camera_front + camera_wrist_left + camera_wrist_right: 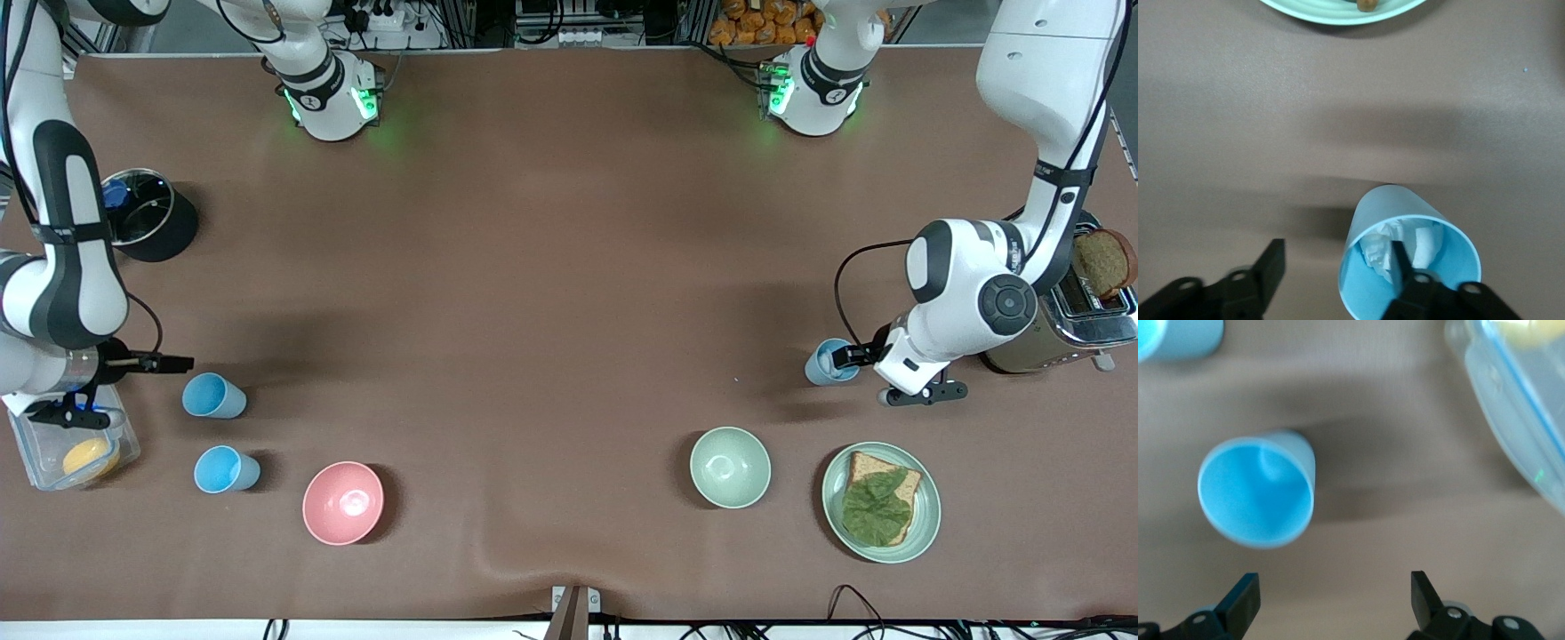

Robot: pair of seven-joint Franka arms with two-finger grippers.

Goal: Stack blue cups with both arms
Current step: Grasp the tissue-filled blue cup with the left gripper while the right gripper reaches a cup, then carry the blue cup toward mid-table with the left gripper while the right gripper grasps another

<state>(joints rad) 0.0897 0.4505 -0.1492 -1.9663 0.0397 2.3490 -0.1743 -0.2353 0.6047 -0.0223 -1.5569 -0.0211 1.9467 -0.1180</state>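
1. The table (551,267), covered in brown, carries everything; the arms' bases stand along its edge farthest from the front camera.
2. The left arm (969,293) bends down at its own end of the table, beside a metal toaster (1080,324) with a dark slice of bread standing in it.
3. The right arm (53,258) reaches down at its end of the table, above a clear plastic container (40,462) with something yellow in it; a dark pot with a glass lid (147,218) sits farther from the front camera.
4. A pale green plate (925,524) holds toast topped with a leaf, near the front camera at the left arm's end. Beside it, toward the middle, stands the pale green bowl (731,467).
5. The pink bowl (343,502) stands near the front camera toward the right arm's end.
6. Two blue cups stand upright and apart near the right arm: one (213,396) just beside its gripper, another (226,469) nearer the front camera, beside the pink bowl.
7. A third blue cup (1408,257) stands by the left arm, with white crumpled material inside.
8. The left gripper (1338,267) is spread, one finger inside that cup, the other outside its wall; the wall is not squeezed.
9. The right gripper (1331,597) hangs released, fingers wide apart, well above bare table just beside the first cup (1258,490), touching nothing.
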